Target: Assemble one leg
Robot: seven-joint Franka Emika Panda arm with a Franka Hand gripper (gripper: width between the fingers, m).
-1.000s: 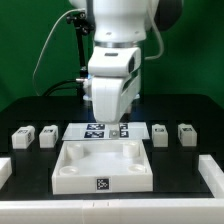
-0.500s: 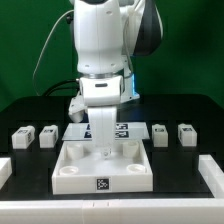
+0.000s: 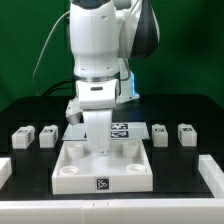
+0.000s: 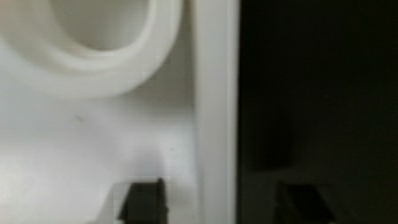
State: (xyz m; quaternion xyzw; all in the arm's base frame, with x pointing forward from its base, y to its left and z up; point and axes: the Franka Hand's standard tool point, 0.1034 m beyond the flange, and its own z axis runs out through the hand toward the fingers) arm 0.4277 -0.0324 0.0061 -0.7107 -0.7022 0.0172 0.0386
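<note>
Four small white legs lie on the black table, two at the exterior view's left (image 3: 22, 137) (image 3: 47, 135) and two at its right (image 3: 160, 133) (image 3: 186, 132). The large white tray (image 3: 72, 176) sits in the middle front. My gripper (image 3: 98, 148) is low over the tray's back rim, left of centre. In the wrist view my gripper (image 4: 217, 200) is open and holds nothing. One fingertip (image 4: 143, 198) is over the tray's inside, the other (image 4: 294, 198) is over the dark table, and the tray's wall (image 4: 214, 100) runs between them. A round corner recess (image 4: 89, 40) shows nearby.
The marker board (image 3: 122, 130) lies behind the tray, partly hidden by the arm. White rails stand at the table's front left (image 3: 4, 170) and front right (image 3: 212, 175). A tag (image 3: 101, 183) is on the tray's front wall.
The arm has shifted toward the exterior view's left and come down, from above the marker board to the tray's back rim. The legs and tray have not moved.
</note>
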